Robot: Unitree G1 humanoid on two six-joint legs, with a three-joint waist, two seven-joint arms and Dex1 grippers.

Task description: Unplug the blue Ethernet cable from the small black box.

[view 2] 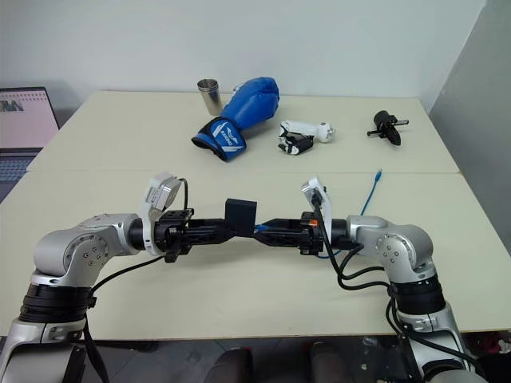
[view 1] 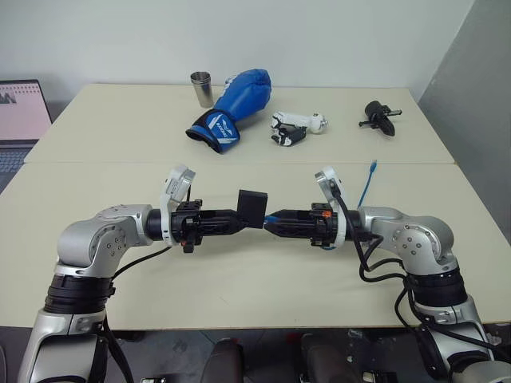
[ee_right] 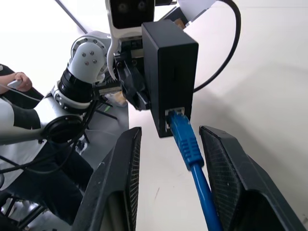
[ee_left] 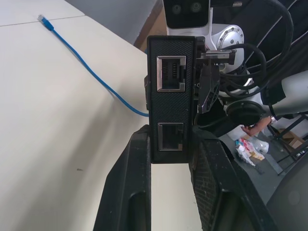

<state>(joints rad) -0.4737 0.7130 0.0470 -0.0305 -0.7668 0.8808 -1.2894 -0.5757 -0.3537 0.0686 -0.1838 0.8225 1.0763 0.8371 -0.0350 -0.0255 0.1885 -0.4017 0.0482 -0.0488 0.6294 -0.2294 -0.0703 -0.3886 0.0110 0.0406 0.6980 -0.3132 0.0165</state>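
Right wrist view: small black box, held above the table with blue Ethernet cable still plugged into its lower port; the plug sits between the right gripper's two fingers, which stand apart on either side with a gap showing, not clamped. Left gripper: closed on the box from the opposite side, fingers pressed against its walls. Cable runs from the box back past the right arm, its free end lying on the table beyond. Farther behind the box: blue boxing glove, metal cup, white tool, black handled tool.
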